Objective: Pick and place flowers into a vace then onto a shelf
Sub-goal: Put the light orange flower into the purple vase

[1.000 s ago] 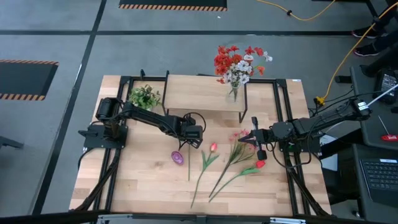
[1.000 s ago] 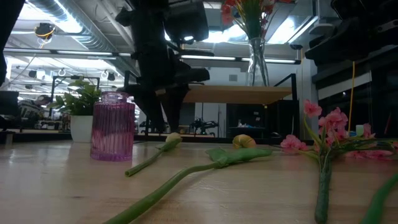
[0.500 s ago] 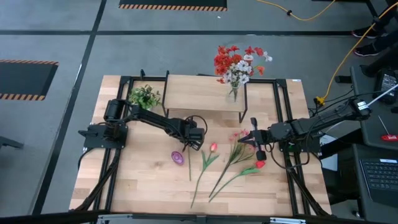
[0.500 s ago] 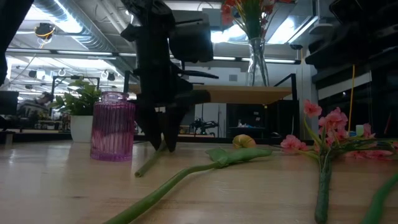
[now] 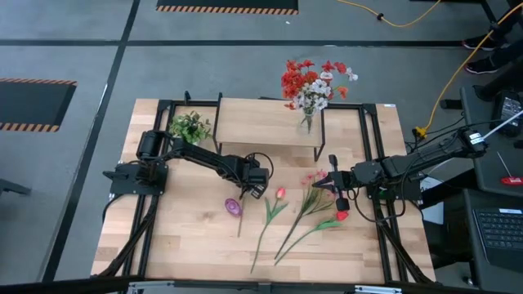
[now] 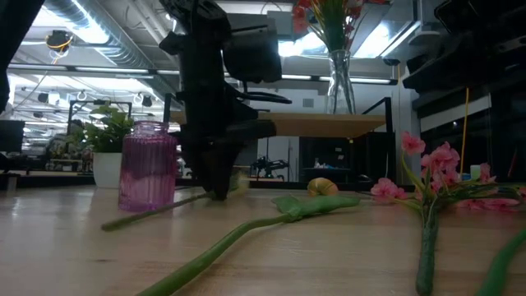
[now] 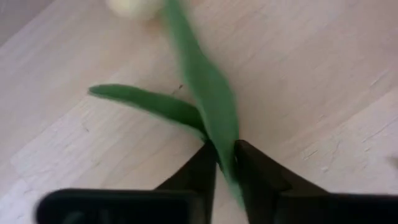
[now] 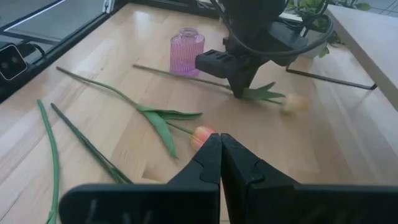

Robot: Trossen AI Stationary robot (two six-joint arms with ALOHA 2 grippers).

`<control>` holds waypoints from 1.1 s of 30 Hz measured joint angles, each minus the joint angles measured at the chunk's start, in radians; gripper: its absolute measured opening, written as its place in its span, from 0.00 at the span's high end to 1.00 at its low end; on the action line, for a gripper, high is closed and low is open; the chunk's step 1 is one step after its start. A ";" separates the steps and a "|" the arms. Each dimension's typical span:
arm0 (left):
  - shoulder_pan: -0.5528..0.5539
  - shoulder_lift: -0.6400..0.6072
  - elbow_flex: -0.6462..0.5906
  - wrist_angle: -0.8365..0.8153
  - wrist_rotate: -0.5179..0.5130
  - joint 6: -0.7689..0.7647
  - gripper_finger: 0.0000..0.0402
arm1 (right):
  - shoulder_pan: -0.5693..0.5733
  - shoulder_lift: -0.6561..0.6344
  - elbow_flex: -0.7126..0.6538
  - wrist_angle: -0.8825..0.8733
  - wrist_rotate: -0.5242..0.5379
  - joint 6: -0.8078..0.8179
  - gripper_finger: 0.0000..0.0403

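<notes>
We see light wood table [image 5: 188, 245], grey floor around, cables and bright ceiling lights in room behind. Shelf [image 5: 265, 122] at table's back holds glass vase of red and white flowers [image 5: 313, 82]. Green plant [image 5: 190, 127] near shelf. Purple vase [image 6: 149, 166] stands just beside left gripper [image 6: 215, 187], which pinches pale tulip [image 8: 292, 102] by stem, low on table. Orange tulip [image 5: 280, 193], pink spray [image 5: 313, 181], red tulip [image 5: 341, 216] lie near right gripper [image 8: 221, 142], fingers pressed together, holding nothing.

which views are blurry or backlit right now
Left wrist view: the stem clamped in the left hand is close and soft, its bloom smeared. Low view: bright ceiling lights leave that arm a silhouette. High view: even and sharp.
</notes>
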 joint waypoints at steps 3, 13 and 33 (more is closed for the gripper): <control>-0.012 0.000 -0.003 0.036 -0.016 0.010 0.97 | 0.000 0.000 0.000 0.000 0.000 0.000 0.99; -0.059 -0.061 -0.003 0.230 -0.041 0.034 0.98 | 0.000 0.000 0.000 -0.001 0.000 -0.001 0.99; -0.182 -0.393 -0.003 0.252 -0.341 0.320 0.99 | 0.001 0.000 0.000 -0.010 0.000 -0.002 0.99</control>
